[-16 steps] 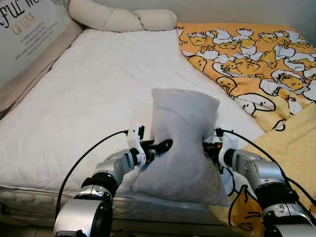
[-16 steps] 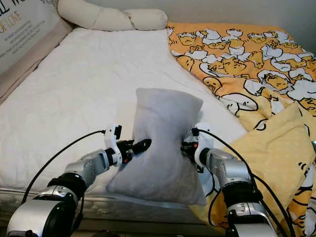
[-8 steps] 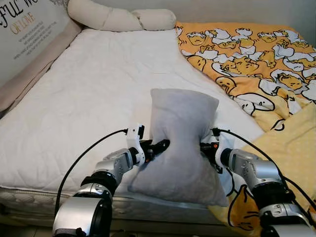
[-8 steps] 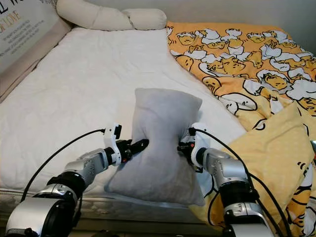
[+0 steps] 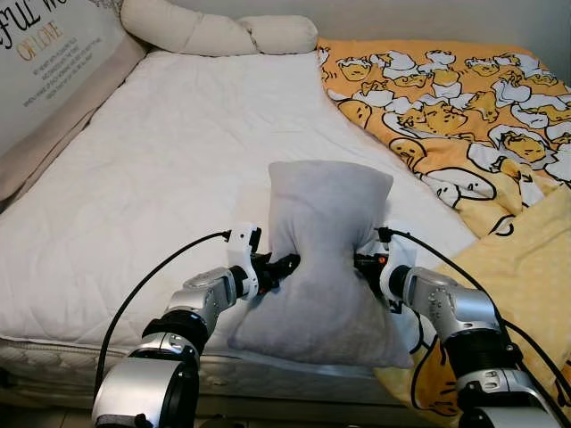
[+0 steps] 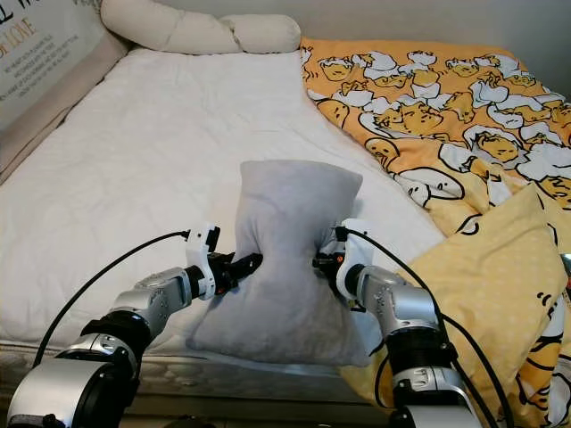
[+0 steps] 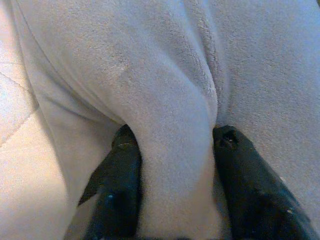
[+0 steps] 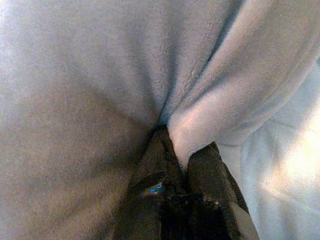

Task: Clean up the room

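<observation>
**Open mattress ahead, bedding to the right**

The white mattress (image 5: 178, 169) lay open beyond the grey pillow (image 5: 326, 250). The yellow blanket (image 5: 464, 116) crowded the right side; cream bolsters (image 5: 219, 31) blocked the head end.

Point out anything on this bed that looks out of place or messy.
The grey pillow stands at the foot edge of the mattress, pinched at its waist by the left gripper and right gripper, far from the cream pillows at the head. The yellow duvet lies bunched to the right, spilling off the edge.
</observation>
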Available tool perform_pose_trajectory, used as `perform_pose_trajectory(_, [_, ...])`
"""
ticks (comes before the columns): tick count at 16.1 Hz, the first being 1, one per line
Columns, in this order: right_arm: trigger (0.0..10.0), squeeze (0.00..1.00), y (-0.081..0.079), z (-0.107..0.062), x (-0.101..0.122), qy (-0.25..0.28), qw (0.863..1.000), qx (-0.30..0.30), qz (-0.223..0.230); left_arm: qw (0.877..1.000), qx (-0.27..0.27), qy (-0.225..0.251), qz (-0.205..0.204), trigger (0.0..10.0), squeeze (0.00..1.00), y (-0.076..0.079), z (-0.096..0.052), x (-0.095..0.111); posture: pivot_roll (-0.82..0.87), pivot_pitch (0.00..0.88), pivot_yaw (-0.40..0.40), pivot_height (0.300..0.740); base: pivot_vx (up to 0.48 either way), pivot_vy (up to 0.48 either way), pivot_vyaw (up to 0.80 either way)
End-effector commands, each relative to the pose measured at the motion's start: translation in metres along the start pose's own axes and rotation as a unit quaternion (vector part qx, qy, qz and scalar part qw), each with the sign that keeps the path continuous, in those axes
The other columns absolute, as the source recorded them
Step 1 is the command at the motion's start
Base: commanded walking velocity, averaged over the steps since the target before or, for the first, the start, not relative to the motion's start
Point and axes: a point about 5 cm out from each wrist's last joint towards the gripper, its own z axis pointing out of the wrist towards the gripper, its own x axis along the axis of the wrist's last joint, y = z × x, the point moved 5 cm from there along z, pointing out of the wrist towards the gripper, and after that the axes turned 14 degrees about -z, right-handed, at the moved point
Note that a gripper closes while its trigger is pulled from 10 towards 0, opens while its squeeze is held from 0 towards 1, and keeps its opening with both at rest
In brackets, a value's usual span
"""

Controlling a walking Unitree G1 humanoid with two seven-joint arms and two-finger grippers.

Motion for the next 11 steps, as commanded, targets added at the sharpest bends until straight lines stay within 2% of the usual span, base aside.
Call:
perform_pose_trajectory(1, [0.0,0.0,-0.017,0.004,0.011,0.022,0.999,0.024,-0.005,1.0,-0.018,-0.021,0.002,0.0,0.0,0.011,0.008,-0.012,-0.09,0.0,-0.002,0.74,0.0,0.0,0.0])
perform_pose_trajectory(3, [0.0,0.0,-0.018,0.004,0.017,0.042,0.999,0.025,0.0,1.0,-0.015,-0.014,0.002,0.0,0.0,0.011,0.009,-0.011,-0.08,0.0,-0.006,0.74,0.0,0.0,0.0])
perform_pose_trajectory(6, [0.0,0.0,-0.015,0.002,0.022,0.061,0.998,0.006,-0.02,1.0,-0.002,-0.023,-0.005,0.0,0.0,0.009,0.008,-0.012,-0.09,0.0,0.016,0.74,0.0,0.0,0.0])
perform_pose_trajectory(9, [0.0,0.0,-0.019,-0.002,0.025,0.08,0.996,-0.005,-0.037,0.999,-0.025,0.013,0.029,0.0,0.0,0.02,0.008,0.008,-0.08,0.0,0.018,0.74,0.0,0.0,0.0])
perform_pose_trajectory(11, [0.0,0.0,-0.024,-0.003,0.03,0.095,0.994,-0.011,-0.043,0.998,-0.029,0.037,0.038,0.0,0.0,0.024,0.005,0.017,-0.08,0.0,0.02,0.74,0.0,0.0,0.0])
